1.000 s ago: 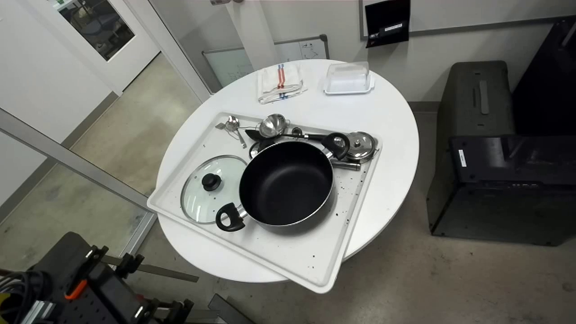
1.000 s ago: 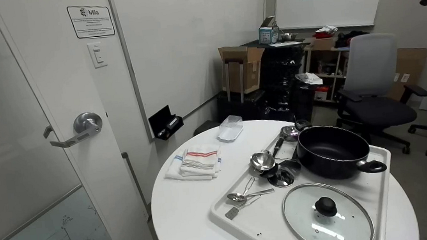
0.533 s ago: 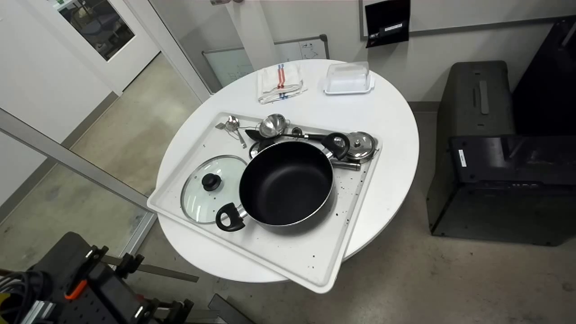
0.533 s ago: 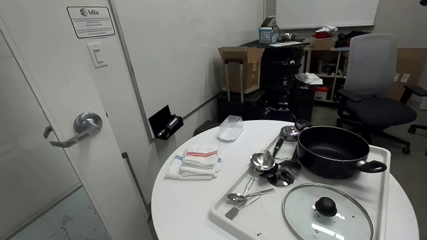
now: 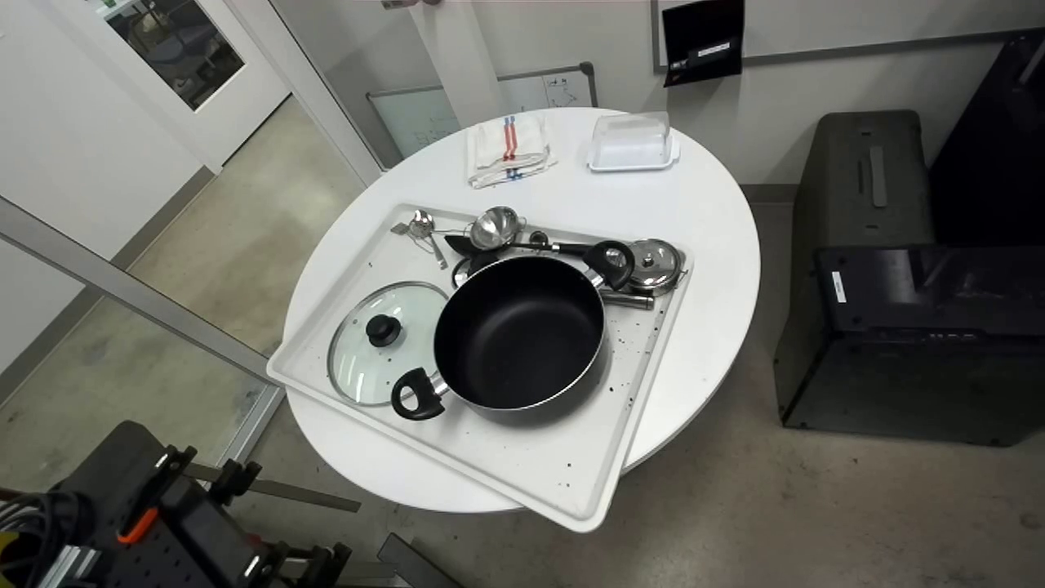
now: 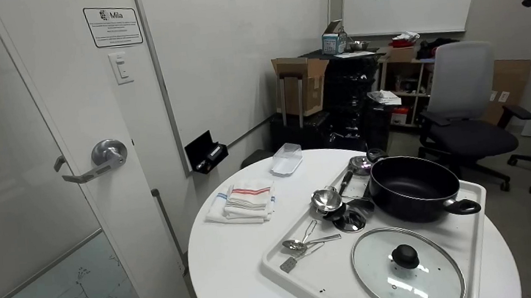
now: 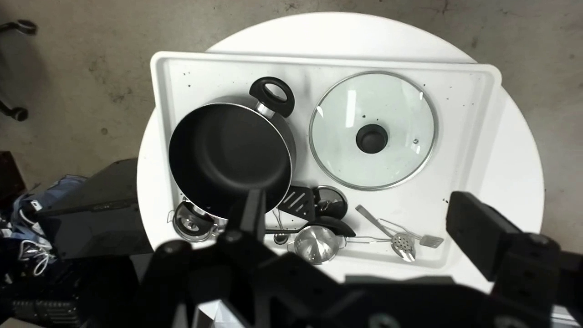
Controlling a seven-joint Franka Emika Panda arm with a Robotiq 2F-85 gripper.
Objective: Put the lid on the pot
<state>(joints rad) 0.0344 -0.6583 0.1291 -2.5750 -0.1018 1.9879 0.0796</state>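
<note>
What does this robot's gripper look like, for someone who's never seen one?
In the wrist view, the gripper is black to dark grey, with two flat, blocky fingers on rounded, jointed links. I can't make out lettering or cables on it.

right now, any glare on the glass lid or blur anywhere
Wrist view: white glare streaks on the lid, though its dark knob is distinct; the gripper looks slightly soft-edged. Both exterior views: bright streaks on the lid too, and the inside of the pot nearly black.
</note>
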